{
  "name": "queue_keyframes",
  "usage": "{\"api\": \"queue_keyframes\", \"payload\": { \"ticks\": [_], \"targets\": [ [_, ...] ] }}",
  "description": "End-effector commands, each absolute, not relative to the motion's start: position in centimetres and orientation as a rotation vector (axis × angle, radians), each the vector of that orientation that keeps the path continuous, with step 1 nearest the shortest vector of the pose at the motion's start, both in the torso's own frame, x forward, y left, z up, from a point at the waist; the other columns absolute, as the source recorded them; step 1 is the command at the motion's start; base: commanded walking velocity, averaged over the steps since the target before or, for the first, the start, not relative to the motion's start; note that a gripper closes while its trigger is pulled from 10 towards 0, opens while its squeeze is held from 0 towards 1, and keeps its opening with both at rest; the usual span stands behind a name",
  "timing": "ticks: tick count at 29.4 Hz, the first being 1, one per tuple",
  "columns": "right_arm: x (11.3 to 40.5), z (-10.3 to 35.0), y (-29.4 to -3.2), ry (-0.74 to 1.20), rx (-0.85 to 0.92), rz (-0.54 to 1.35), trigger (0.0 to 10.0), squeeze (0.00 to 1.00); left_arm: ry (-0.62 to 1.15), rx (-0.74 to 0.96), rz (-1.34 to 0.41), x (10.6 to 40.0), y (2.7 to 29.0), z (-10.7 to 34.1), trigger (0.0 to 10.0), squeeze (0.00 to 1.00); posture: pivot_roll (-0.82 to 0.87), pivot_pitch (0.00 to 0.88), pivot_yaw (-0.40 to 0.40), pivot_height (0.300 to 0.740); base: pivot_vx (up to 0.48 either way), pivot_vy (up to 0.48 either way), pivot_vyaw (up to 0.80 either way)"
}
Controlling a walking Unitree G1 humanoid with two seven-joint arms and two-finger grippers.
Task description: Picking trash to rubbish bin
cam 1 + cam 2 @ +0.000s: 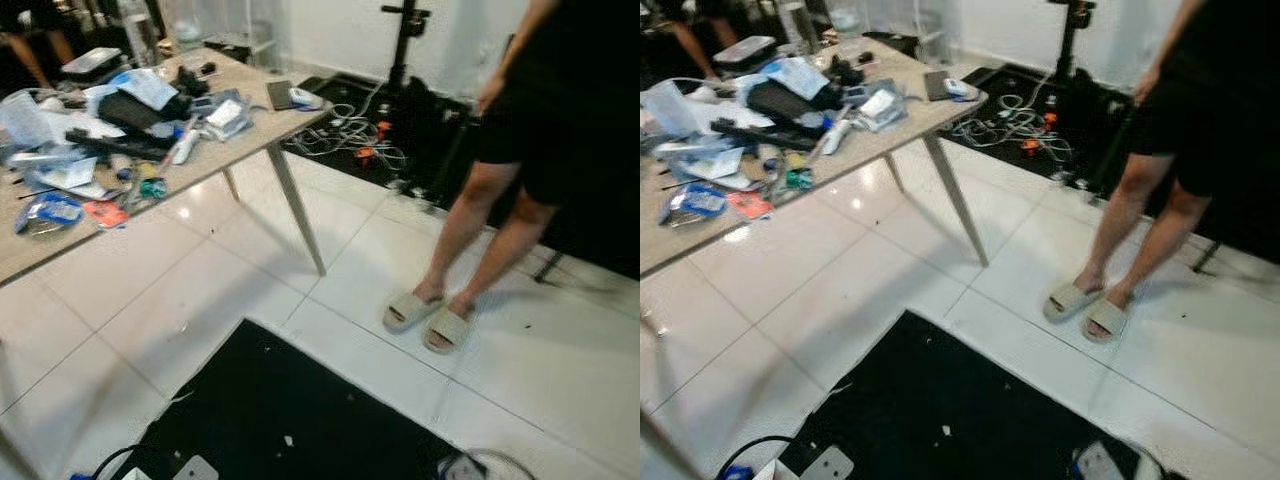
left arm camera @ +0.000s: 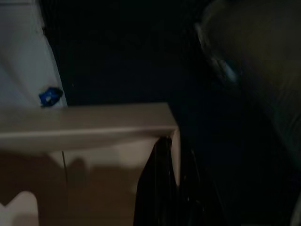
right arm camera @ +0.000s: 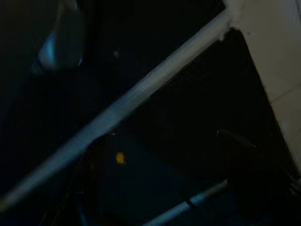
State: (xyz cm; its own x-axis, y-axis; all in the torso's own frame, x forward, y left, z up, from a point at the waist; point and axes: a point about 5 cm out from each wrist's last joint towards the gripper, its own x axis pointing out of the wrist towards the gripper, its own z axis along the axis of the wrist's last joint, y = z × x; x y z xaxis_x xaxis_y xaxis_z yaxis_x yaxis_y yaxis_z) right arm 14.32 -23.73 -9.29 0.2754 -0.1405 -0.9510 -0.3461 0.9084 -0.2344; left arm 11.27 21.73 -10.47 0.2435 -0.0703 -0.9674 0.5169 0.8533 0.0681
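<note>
From the head camera I'm looking down across a white tiled floor (image 1: 200, 300) with a black mat (image 1: 290, 420) right at my feet and a cluttered counter (image 1: 250, 150) off to my left. The counter carries a heap of packets, wrappers, cables and small devices: a red packet (image 1: 104, 213) and a blue-and-clear wrapped item (image 1: 45, 213) lie near its front edge, which I'd judge the likeliest trash to start with, being the closest reach. A person (image 1: 520, 160) in black shorts and pale slippers (image 1: 430, 318) stands on the tiles to my right, well apart from the counter, beside a tangle of cables (image 1: 350, 135) on the floor at the wall.

I can't make out a rubbish bin anywhere, so I read this as the search-and-approach stage; the left gripper holds a pale box by its rim. Both wrist cameras are very dark. The left wrist view gives a pale box edge (image 2: 84, 120) and a small blue object (image 2: 49, 96); the right wrist view gives two pale slanted bars, a pale surface and a small orange speck. Whether the right gripper is open or closed, I cannot tell.

Small pale scraps (image 1: 288, 440) sit on the mat too, possibly trash.
</note>
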Motion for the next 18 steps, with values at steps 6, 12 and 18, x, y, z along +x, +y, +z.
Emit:
{"api": "queue_keyframes", "payload": {
  "ticks": [6, 12, 18],
  "targets": [
    [13.1, -9.8, -23.1, 1.339, -0.412, 0.163, 10.0, 0.0, 1.315, 0.355, -0.413, 9.7, 21.3, -11.0, 10.0, 0.0, 0.05, 0.115, 0.079, 0.74, 0.0, 0.0, -0.8],
    [13.1, -9.8, -23.2, 1.342, -0.411, 0.164, 10.0, 0.0, 1.315, 0.342, -0.427, 9.8, 20.7, -11.0, 10.0, 0.0, 0.04, 0.113, 0.078, 0.74, 0.0, 0.0, -0.8],
    [13.2, -9.7, -23.3, 1.343, -0.411, 0.163, 10.0, 0.0, 1.279, 0.379, -0.466, 11.0, 20.0, -10.8, 10.0, 0.0, 0.04, 0.123, 0.086, 0.74, 0.0, 0.0, -0.8]
  ]
}}
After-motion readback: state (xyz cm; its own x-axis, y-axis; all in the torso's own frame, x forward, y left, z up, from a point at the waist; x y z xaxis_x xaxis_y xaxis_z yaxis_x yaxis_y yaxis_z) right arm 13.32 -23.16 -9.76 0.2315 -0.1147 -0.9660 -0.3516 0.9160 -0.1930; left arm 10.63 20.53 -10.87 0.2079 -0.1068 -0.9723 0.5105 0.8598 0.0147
